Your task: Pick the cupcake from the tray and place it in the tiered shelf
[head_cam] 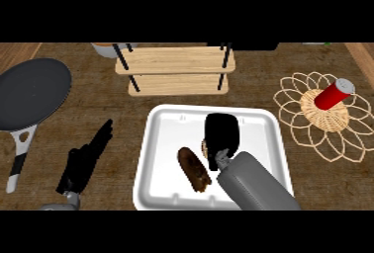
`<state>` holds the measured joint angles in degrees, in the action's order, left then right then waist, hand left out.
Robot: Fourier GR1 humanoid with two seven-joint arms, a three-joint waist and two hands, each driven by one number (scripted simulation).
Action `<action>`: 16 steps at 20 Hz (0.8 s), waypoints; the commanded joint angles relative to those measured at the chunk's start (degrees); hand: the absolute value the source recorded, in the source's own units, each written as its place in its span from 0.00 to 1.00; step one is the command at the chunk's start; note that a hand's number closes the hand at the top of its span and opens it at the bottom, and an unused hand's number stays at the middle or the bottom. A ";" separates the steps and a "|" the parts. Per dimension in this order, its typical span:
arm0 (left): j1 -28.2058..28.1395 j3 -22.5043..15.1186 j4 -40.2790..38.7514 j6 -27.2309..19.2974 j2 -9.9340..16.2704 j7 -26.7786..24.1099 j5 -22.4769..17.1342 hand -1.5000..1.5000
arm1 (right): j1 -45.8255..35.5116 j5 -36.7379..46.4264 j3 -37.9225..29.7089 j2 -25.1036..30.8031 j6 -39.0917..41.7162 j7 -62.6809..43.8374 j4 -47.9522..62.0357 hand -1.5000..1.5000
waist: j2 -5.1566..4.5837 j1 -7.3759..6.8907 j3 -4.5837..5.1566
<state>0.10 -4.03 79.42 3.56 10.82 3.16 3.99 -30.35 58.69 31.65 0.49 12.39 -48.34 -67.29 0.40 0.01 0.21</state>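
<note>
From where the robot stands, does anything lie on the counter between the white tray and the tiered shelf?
Nothing visible does. Bare counter separates the white tray from the tiered shelf beyond it. The right hand is over the tray; only a sliver of the cupcake is visible.

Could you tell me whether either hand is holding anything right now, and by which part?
It cannot be told: the right hand lies over the tray and may hide something. The left hand holds nothing.
</note>
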 commanded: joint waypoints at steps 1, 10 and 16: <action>-0.06 1.05 0.92 1.33 0.56 1.58 -1.48 0.50 | 5.67 0.27 -1.86 -0.12 -0.69 -6.82 -10.93 1.00 | -0.01 0.88 -0.21; -0.19 0.40 -0.10 -0.82 -1.07 0.27 0.86 0.50 | 8.89 6.21 2.19 -0.47 2.90 -23.14 -34.03 1.00 | -0.04 0.58 -0.17; -1.22 0.77 -0.38 1.94 0.26 -1.60 -0.19 0.50 | -0.26 9.54 -4.43 -0.45 3.88 -22.86 -43.57 1.00 | -0.13 0.10 -0.16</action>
<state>-0.60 -3.30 79.36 3.90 10.50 2.46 4.33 -25.44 66.72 29.56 0.82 13.80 -62.62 -105.34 0.39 0.50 0.05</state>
